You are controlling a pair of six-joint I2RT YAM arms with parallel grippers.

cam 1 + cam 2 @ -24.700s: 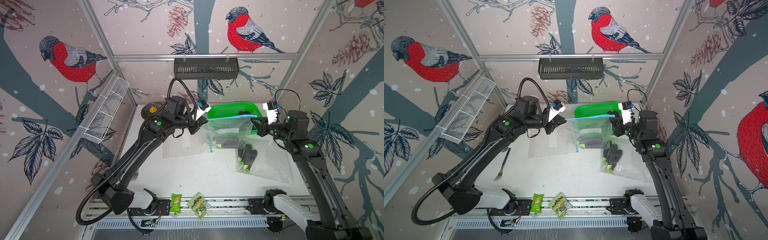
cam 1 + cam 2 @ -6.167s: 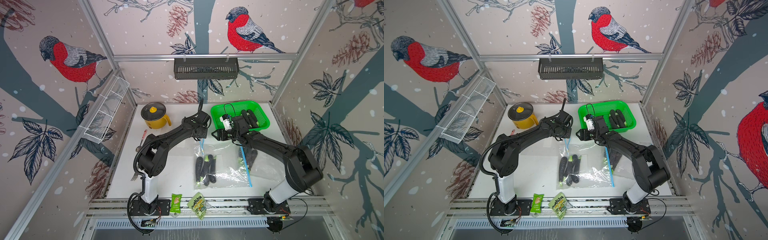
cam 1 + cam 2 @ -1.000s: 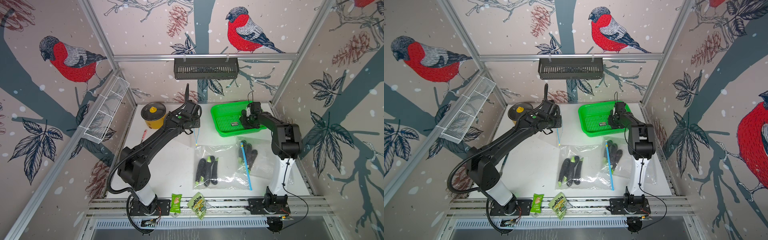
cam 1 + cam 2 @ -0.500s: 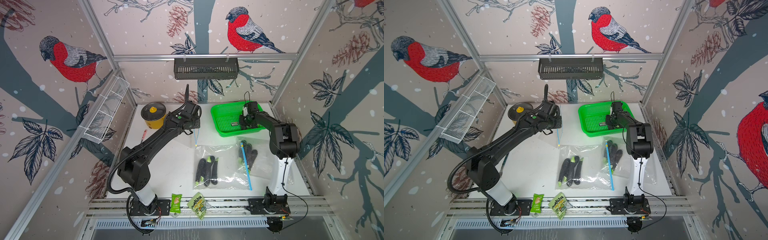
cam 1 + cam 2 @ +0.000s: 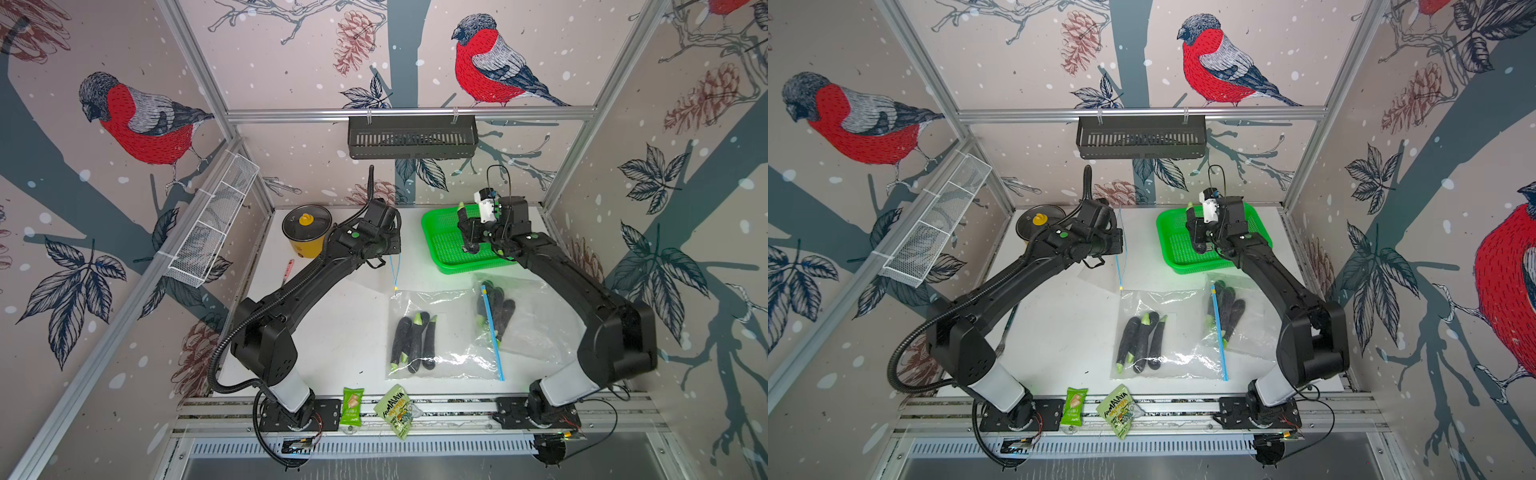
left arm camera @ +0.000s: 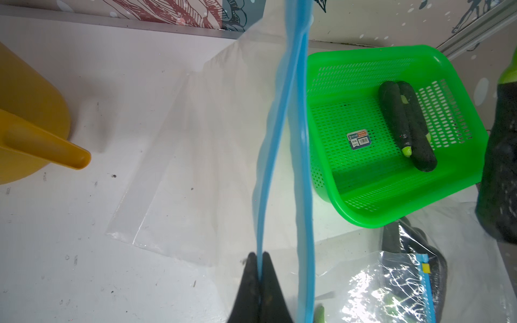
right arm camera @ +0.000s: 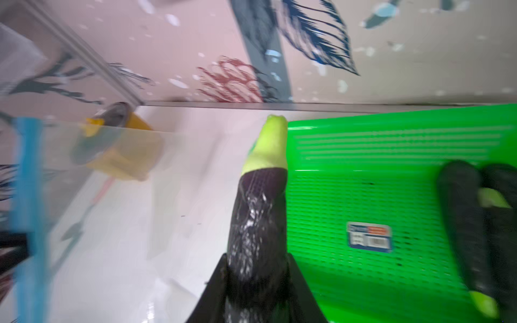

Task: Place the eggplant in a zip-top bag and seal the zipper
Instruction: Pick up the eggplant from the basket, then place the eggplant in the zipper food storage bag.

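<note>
Right claw (image 7: 256, 270) on eggplant (image 7: 260, 212) (left claw (image 6: 259, 268): bag (image 6: 269, 137))

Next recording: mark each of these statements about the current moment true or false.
1. The right gripper holds an eggplant. True.
2. The green basket is empty. False: two eggplants lie in it.
3. The left gripper is shut on a bag's blue zipper strip. True.
4. The yellow pot has no lid. False: its lid is on.
</note>
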